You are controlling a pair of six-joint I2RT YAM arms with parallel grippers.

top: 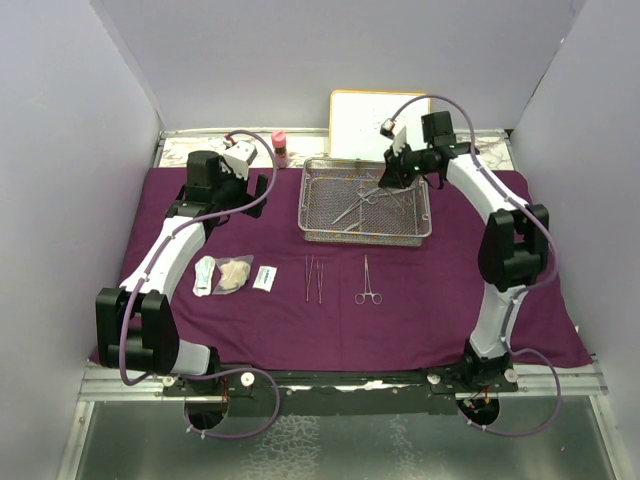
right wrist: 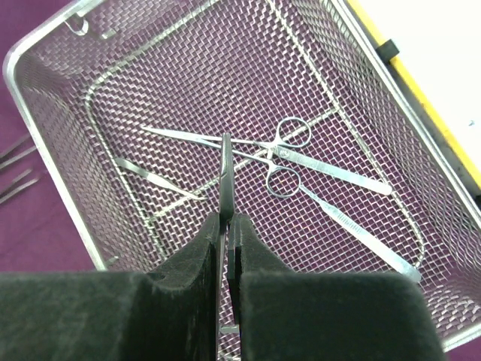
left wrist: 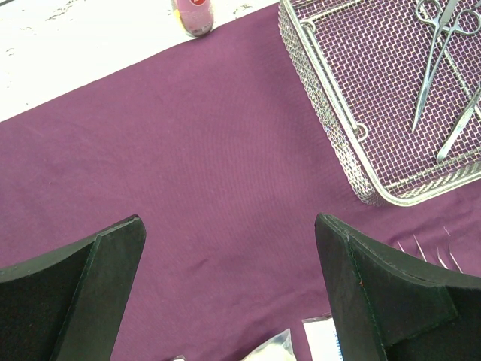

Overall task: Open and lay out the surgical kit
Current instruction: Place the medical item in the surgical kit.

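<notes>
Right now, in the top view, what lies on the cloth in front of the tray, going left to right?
blue-white packet → gauze → small white packet → forceps → clamp

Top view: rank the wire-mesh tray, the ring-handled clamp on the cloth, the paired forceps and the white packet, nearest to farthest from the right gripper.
1. wire-mesh tray: directly below the right gripper, which is shut on a slim instrument.
2. ring-handled clamp: on the cloth, in front of the tray.
3. forceps: left of the clamp.
4. white packet: farthest left.
</notes>
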